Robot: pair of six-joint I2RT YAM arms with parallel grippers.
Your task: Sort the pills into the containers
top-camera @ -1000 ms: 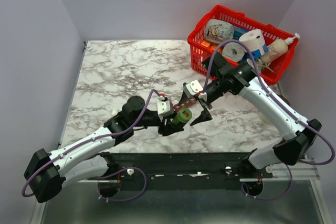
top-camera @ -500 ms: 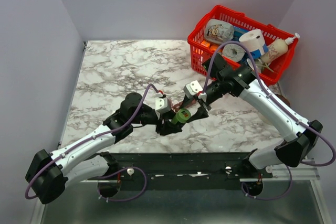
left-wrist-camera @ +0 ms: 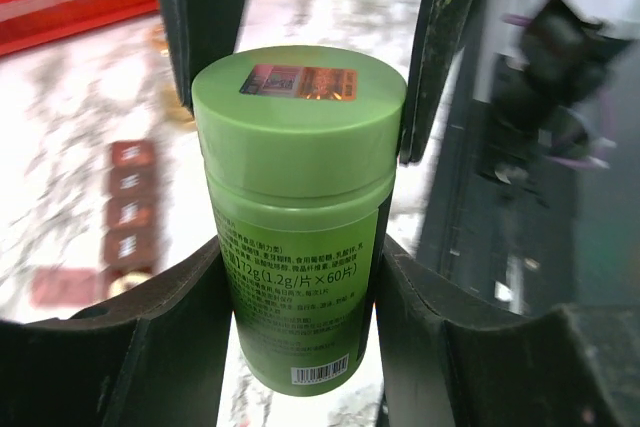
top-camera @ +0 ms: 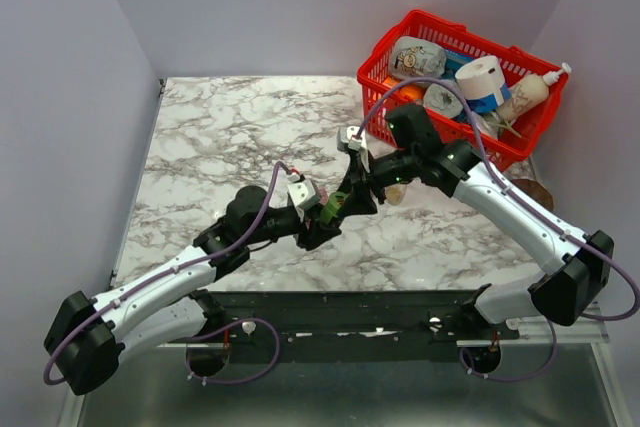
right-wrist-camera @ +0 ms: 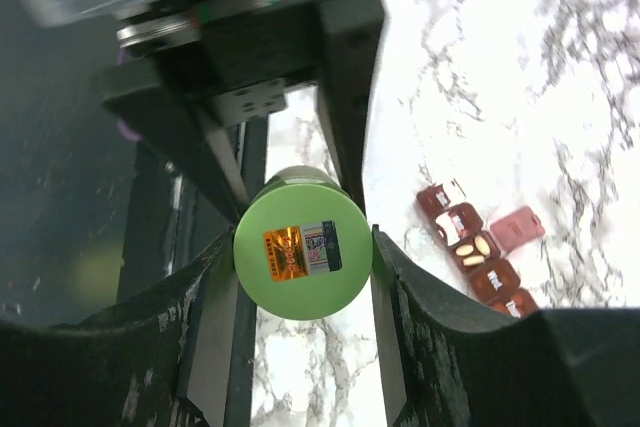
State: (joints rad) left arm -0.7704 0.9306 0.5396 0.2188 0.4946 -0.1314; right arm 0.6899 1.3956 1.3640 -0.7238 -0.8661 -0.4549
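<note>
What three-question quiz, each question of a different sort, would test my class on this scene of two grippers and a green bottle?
1. True or false: the green bottle has its cap off.
2. The right gripper has its fingers either side of the bottle's: A) cap B) base C) barcode.
3. Which gripper holds the bottle by its body?

Key: 1 false, the cap is on. 2 A. 3 the left gripper.
</note>
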